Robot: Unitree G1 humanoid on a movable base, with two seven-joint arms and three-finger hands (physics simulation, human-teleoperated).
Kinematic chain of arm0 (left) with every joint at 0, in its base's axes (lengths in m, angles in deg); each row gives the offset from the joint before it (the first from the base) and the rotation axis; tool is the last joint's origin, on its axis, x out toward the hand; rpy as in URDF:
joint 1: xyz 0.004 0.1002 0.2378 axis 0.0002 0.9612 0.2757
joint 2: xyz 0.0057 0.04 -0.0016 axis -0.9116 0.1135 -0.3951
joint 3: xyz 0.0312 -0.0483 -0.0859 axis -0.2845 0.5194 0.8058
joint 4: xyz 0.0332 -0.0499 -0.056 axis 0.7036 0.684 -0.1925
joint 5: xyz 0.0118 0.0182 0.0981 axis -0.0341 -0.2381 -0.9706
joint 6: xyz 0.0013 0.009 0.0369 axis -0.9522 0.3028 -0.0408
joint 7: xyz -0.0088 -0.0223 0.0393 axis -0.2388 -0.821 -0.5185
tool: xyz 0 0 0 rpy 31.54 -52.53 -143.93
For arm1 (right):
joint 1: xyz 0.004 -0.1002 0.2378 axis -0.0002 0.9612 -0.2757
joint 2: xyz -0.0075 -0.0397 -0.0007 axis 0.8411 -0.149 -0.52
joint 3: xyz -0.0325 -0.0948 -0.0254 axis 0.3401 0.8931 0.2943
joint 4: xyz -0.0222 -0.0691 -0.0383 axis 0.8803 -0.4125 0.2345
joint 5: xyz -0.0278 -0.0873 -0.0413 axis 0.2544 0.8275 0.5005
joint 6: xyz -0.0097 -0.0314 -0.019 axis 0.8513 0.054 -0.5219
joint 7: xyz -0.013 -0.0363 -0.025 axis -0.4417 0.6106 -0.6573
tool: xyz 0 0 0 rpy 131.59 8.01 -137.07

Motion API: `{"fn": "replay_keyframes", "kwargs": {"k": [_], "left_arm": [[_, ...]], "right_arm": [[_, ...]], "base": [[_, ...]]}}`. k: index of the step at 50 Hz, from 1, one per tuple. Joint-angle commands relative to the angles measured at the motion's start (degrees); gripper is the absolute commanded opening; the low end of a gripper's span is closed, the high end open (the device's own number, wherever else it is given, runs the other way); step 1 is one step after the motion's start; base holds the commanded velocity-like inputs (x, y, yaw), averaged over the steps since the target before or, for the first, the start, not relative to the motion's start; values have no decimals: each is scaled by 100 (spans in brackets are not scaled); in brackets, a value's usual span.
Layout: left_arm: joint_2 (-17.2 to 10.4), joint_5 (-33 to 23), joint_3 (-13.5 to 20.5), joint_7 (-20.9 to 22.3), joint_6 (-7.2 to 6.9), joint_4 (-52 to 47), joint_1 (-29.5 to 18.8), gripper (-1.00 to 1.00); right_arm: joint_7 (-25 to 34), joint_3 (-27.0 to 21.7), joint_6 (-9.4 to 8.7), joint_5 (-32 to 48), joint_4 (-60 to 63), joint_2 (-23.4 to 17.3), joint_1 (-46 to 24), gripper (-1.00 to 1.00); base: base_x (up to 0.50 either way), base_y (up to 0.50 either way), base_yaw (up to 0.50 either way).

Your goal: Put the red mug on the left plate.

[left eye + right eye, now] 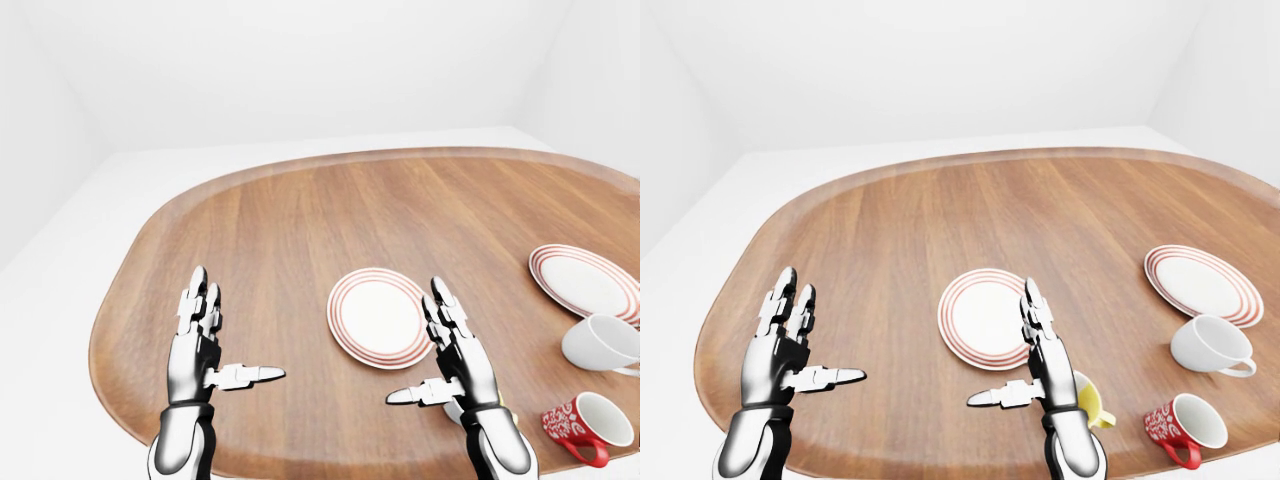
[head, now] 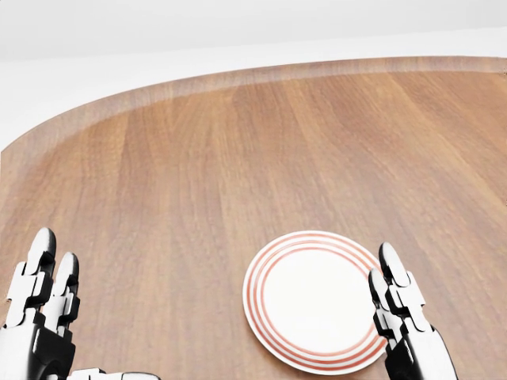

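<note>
Both my hands, left hand (image 1: 780, 345) and right hand (image 1: 1045, 365), hover open, holding nothing. I should probably reach right for the red patterned ceramic mug (image 1: 1180, 427), then carry it to the red-ringed white plate (image 1: 985, 317).

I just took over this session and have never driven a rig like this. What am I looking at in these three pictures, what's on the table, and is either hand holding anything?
All three pictures come from cameras on the robot's head, looking out over its own arms. The two eye views are wide; the head view is narrower.

The left hand and right hand are metal hands, both open and holding nothing, raised over the wooden table.

On the table: the left plate with red rings beside the right hand, a second ringed plate at the right, a white cup below it, the red mug standing upright near the table's lower right edge, and a yellow cup partly hidden behind the right hand.
</note>
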Motion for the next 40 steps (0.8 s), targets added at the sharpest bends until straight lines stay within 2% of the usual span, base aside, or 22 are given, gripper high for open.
{"fn": "replay_keyframes", "kwargs": {"k": [1,33,34,36,39,40], "left_arm": [[0,-23,-14,-7,0,0,3,100],[0,-4,3,-7,0,-1,3,100],[6,-21,8,-31,0,-3,-1,100],[9,-34,5,-60,0,12,-23,100],[16,-60,-9,-79,0,-47,61,100],[15,-31,20,-76,0,-54,74,100]], "right_arm": [[0,2,0,3,6,-2,5,100],[-14,-49,0,8,88,17,-27,100],[207,27,0,-139,56,-30,12,100],[286,68,0,-175,129,-47,111,100],[-119,-13,0,313,95,2,12,100],[-504,-87,0,774,31,40,-58,100]], "base": [[49,-9,0],[49,-10,0],[52,3,0],[53,11,0],[0,0,0],[0,0,0]]}}
